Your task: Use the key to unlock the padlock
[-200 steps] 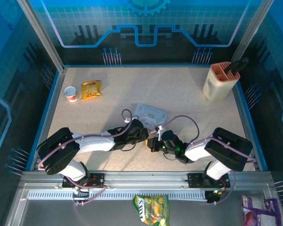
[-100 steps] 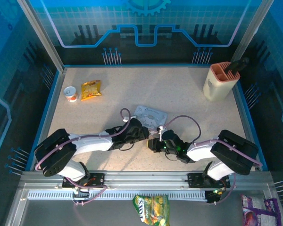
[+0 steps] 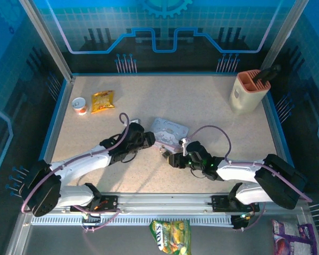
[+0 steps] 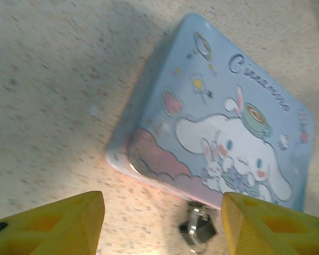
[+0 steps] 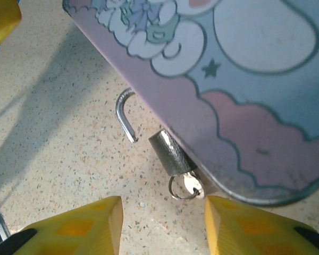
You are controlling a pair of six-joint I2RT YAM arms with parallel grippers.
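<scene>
Speckled beige tabletop (image 3: 202,106): the padlock (image 5: 170,152) lies against the tin's (image 3: 170,129) near edge, with both grippers spread and empty.
Seen from the right wrist, the lock's dark body touches the tin's rim. Its long axis runs along that rim, with the silvery shackle (image 5: 125,114) at one end and the key (image 5: 192,184), on a small ring, at the other. One shackle leg ends free in the air, so I judge the lock already sprung. The right gripper (image 5: 164,212) holds its yellow fingers (image 5: 69,226) apart just short of the tin, and the lock sits directly ahead of the gap, slanting across it. The left gripper (image 4: 163,218) is wide too and faces the tin's picture lid, the lock low between its tips. The right arm looks nearer; any next grasp should suit the body's slant along the tin.
</scene>
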